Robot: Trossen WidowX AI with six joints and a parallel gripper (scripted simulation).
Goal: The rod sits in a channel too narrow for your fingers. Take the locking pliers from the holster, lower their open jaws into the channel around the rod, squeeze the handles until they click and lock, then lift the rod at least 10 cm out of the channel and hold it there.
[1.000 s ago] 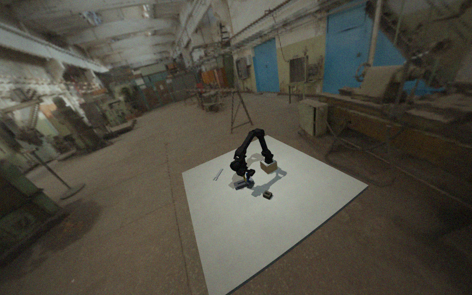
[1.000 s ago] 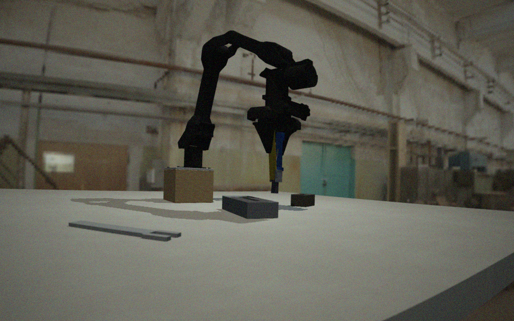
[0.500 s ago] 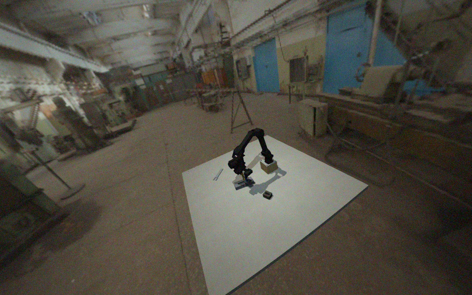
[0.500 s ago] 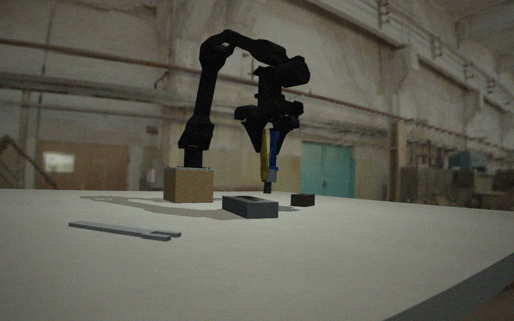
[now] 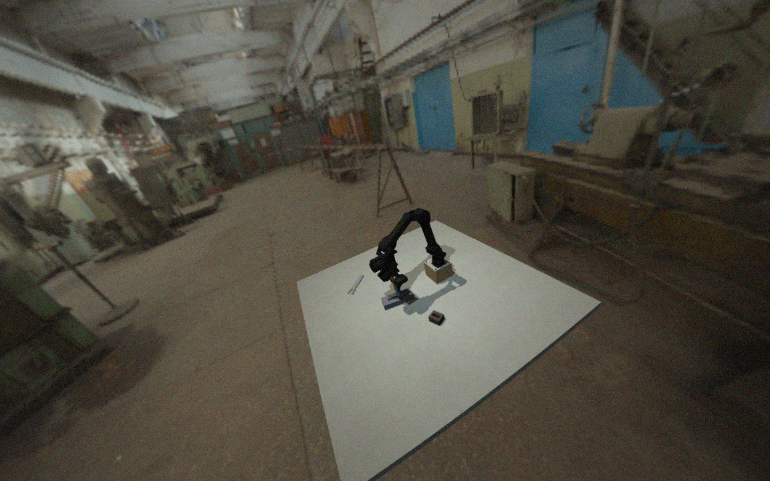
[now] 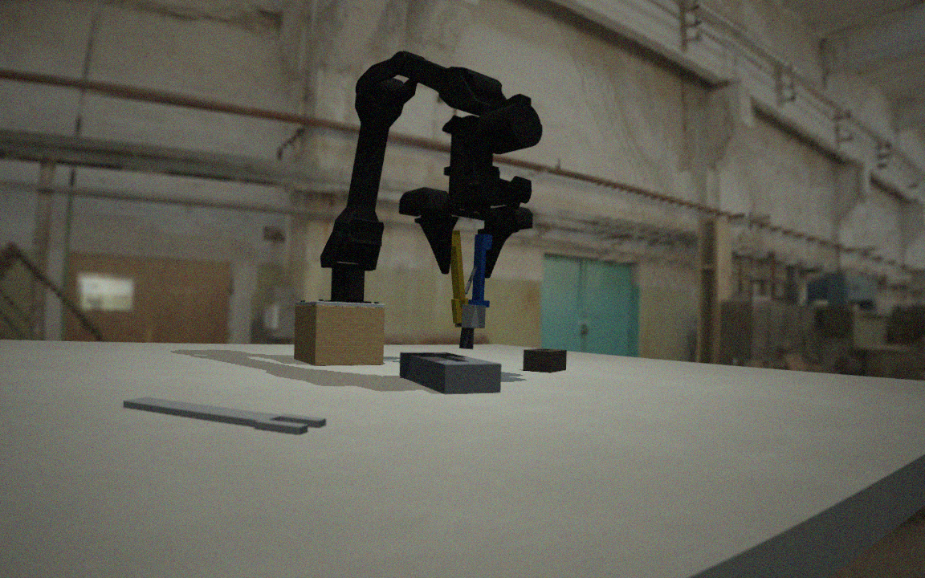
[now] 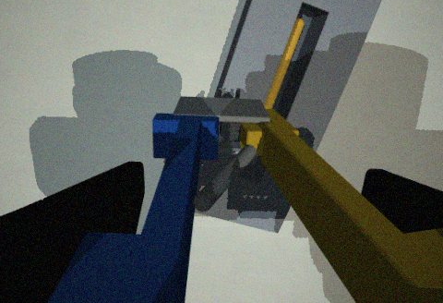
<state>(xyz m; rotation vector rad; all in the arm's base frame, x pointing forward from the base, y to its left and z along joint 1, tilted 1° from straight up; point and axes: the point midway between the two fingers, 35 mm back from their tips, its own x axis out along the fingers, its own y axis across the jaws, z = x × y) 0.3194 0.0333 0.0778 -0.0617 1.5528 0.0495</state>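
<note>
The rod (image 7: 287, 58) is seen lying along the narrow channel (image 7: 315, 13) of a grey block (image 5: 389, 304) (image 6: 462, 374) (image 7: 263, 12). The block is set flat on the surface (image 5: 465, 359) (image 6: 523, 467) (image 7: 92, 7). Part of the rod is hidden in the wrist view by the locking pliers (image 5: 398, 291) (image 6: 474, 316) (image 7: 221, 106), which are held head down, off the surface. It cannot be told whether the block is touched by their dark jaws; no lift of the rod is shown.

The yellow handle (image 6: 457, 266) (image 7: 323, 192) and the blue handle (image 6: 480, 266) (image 7: 171, 201) are spread apart in a V. They are gripped between the fingers of the end effector (image 5: 396, 286) (image 6: 466, 274) (image 7: 255, 171), which is opened fairly wide around them and pointed downward.

The black arm (image 5: 400, 230) (image 6: 365, 172) is mounted on a wooden box (image 5: 439, 272) (image 6: 340, 334). A small dark block (image 5: 434, 321) (image 6: 544, 360) with an opening in its top is placed near the grey block. A flat forked tool (image 5: 355, 284) (image 6: 200, 412) is laid on the surface, apart from both blocks.
</note>
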